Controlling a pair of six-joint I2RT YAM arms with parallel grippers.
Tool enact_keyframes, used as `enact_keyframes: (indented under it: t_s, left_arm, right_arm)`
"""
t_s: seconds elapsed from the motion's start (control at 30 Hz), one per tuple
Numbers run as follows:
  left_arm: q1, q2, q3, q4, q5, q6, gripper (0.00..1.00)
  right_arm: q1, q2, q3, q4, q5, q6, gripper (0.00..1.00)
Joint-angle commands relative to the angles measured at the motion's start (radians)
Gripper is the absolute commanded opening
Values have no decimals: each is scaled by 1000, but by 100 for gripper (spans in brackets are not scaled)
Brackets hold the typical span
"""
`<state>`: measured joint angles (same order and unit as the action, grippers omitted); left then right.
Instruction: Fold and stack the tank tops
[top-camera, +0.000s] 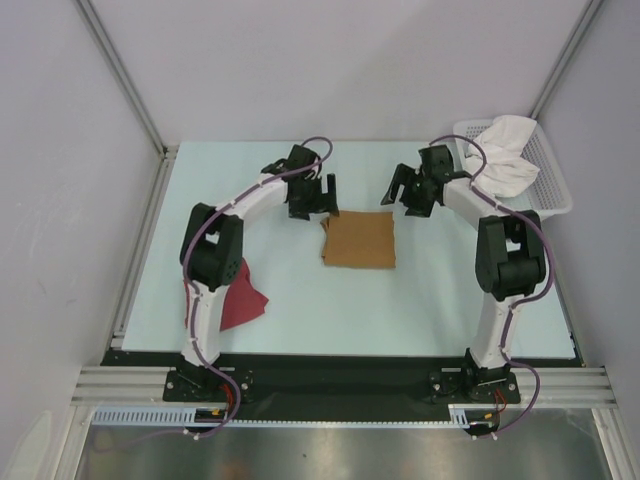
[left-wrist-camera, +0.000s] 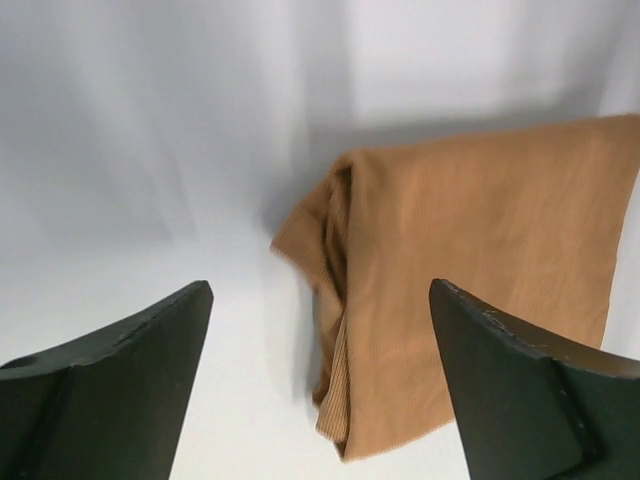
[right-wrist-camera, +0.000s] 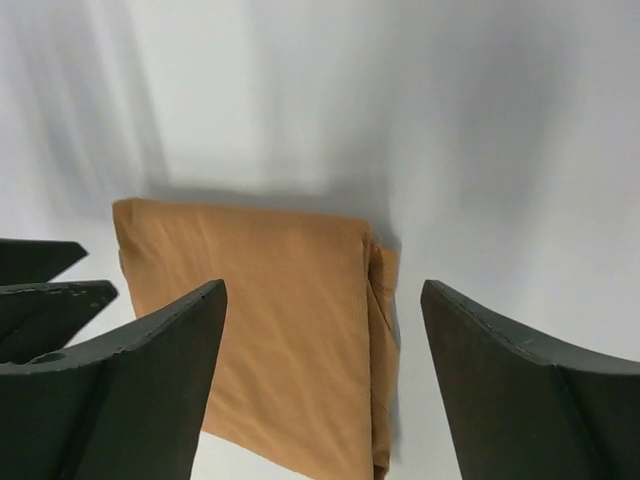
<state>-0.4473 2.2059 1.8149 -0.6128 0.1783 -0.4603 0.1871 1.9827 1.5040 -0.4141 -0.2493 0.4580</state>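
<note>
At 8 o'clock on the table (top-camera: 430, 300), you see the red top (top-camera: 245, 300), half hidden behind the left arm (top-camera: 212, 250). At 2 o'clock, the basket (top-camera: 553, 180) holds a crumpled white cloth (top-camera: 505, 160). Dead centre lies the folded tan top (top-camera: 359, 241). The left gripper (top-camera: 315, 200) hovers at its 11 o'clock and the right gripper (top-camera: 398, 197) at its 1 o'clock, both with jaws spread and holding nothing.
</note>
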Motion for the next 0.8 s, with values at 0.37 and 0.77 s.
enact_keyframes:
  t_s: [0.37, 0.77]
  left_arm:
    - [-42, -238, -379, 252, 81, -54, 91]
    - [-67, -100, -319, 274, 50, -116, 63]
  right_arm:
    - [-14, -116, -288, 176, -139, -12, 74]
    - [92, -2, -212, 60, 145, -35, 64]
